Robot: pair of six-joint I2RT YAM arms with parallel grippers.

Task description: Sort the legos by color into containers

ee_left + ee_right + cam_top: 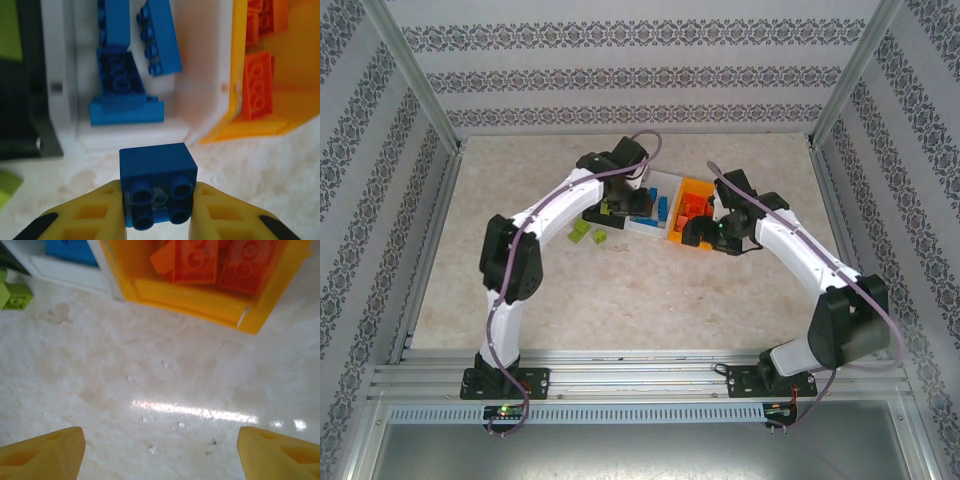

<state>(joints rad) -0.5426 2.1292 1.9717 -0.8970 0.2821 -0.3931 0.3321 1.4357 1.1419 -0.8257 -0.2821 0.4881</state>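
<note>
On the pale marbled tabletop [620, 300], the left arm [535, 225] and right arm [800, 250] both bend in toward the joined row of bins at centre. Left wrist view, bins left to right: black bin [30, 115], white bin [200, 75], orange-yellow bin [240, 125], walls touching. Left gripper [157, 200]: yellow fingers [95, 212] clamped on either side of one blue brick [157, 170], studs facing the camera. The brick sits just in front of the white bin's near wall, outside the bin; it is held well above the table. Right gripper [162, 455]: jaws spread wide, nothing between them, over bare table just short of the orange-yellow bin's near wall. Contents: several blue bricks [125, 75] lie in the white bin and orange-red bricks [200, 260] in the orange-yellow bin. A few lime green bricks [582, 230] lie loose on the table, front-left of the bins.
</note>
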